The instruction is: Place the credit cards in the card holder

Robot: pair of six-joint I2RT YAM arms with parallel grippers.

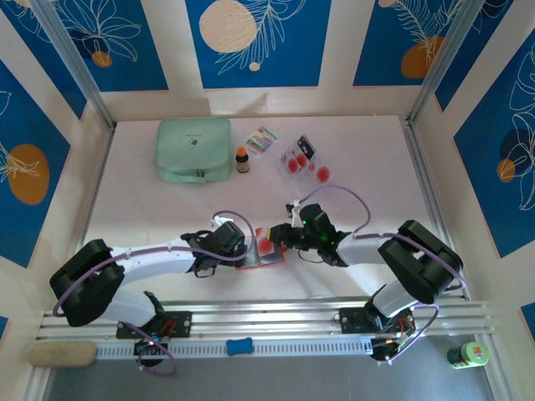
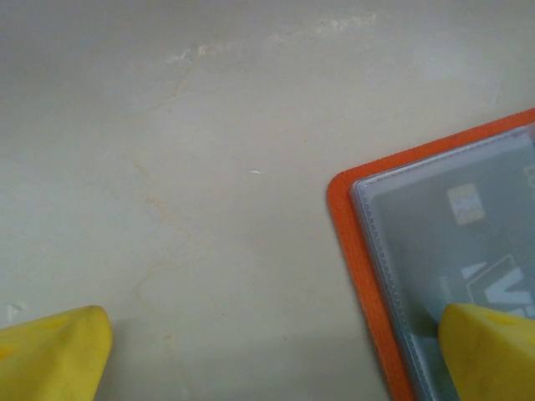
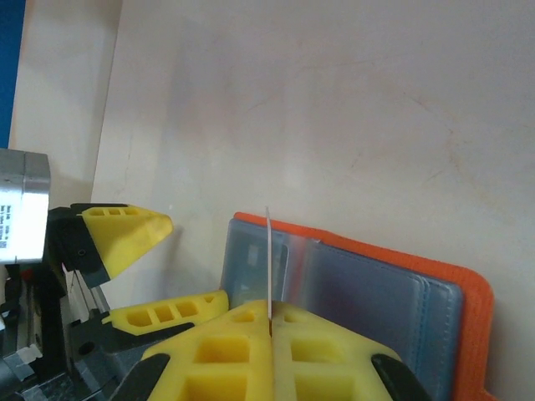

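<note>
Right wrist view has the right tool clamped shut on one credit card, held on edge just above the open card holder. The holder lies on the tabletop between the two arms. From the left wrist, the left tool is spread wide and grips nothing. Its finger at 4 o'clock sits on the holder's clear pocket, seemingly pinning it, though contact is hard to confirm. So the insertion step is on. Next, I'd say, the card's lower edge must find a pocket mouth and slide in while the holder is steadied. A clear pack of red round items lies at 1 o'clock from the holder.
</note>
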